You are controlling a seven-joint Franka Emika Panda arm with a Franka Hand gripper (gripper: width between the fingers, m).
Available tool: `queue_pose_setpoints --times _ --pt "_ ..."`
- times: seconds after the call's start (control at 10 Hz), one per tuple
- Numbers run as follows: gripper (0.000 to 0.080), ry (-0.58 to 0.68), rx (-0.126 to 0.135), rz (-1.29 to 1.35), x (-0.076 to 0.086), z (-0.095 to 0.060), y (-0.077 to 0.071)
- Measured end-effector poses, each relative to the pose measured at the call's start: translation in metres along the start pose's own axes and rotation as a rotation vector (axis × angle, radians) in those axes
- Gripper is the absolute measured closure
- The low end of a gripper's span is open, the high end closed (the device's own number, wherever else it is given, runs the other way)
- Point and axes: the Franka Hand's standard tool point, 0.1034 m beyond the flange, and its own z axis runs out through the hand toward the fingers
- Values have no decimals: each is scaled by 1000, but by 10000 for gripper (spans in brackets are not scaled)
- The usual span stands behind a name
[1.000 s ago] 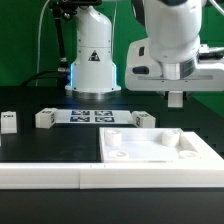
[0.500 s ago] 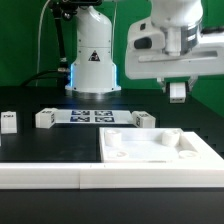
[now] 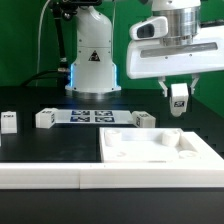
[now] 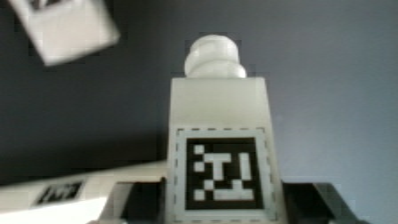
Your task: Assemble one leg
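Note:
My gripper [image 3: 177, 90] is shut on a leg [image 3: 179, 99], a small white post with a black-and-white tag, held in the air above the table at the exterior view's right. In the wrist view the leg [image 4: 221, 110] fills the middle, its round peg pointing away, with my gripper [image 4: 222, 208] closed on its sides and the dark fingers [image 4: 146, 202] showing beside the tag. The large white square panel [image 3: 160, 150] lies on the table below the held leg.
Three more white legs lie on the black table: one [image 3: 8, 122] at the far left, one [image 3: 44, 118] beside the marker board [image 3: 90, 116], one [image 3: 146, 118] behind the panel. A white wall [image 3: 50, 178] runs along the front. The arm's base [image 3: 92, 60] stands behind.
The arm has risen and turned with the leg in its grip. The leg has turned and its tagged face now shows below the hand.

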Motion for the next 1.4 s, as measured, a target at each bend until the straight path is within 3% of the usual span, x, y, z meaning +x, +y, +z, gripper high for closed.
queue_pose_setpoints --times 0.4,0.8,1.0,1.2,1.3,1.4 --pt "508 242 13 -143 28 -20 -3" --pt "508 307 21 -155 27 -18 -4" --pt "508 346 13 -235 54 -27 -4" --pt "508 349 13 -273 85 -24 -2" --pt "508 342 11 -297 95 -20 0" --pt "508 342 12 -296 95 -20 -1"
